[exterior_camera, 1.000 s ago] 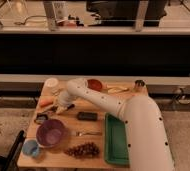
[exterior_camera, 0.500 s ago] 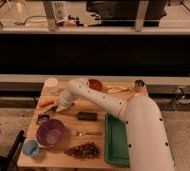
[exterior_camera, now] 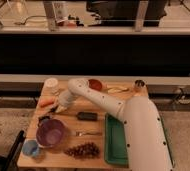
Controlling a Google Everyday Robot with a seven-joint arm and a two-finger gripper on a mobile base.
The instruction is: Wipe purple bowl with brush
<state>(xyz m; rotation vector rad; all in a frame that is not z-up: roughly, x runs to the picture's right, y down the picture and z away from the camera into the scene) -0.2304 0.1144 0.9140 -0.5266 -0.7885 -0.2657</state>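
Reaching across the wooden table [exterior_camera: 70, 125] from the right, the gripper [exterior_camera: 56, 108] has stayed at the same height as 0.5 s ago and now sits just beside the carrot [exterior_camera: 46, 102]; whether it is spread or clamped cannot be told. The purple bowl [exterior_camera: 50, 133] has not moved, sitting near the table's left edge, with the brush [exterior_camera: 44, 119] a dark shape at its upper-left rim. 1 blue cup [exterior_camera: 30, 147] crowds the front-left corner. Open tabletop lies between the bowl and the black block [exterior_camera: 87, 116]; the green tray [exterior_camera: 115, 145] fills the right side.
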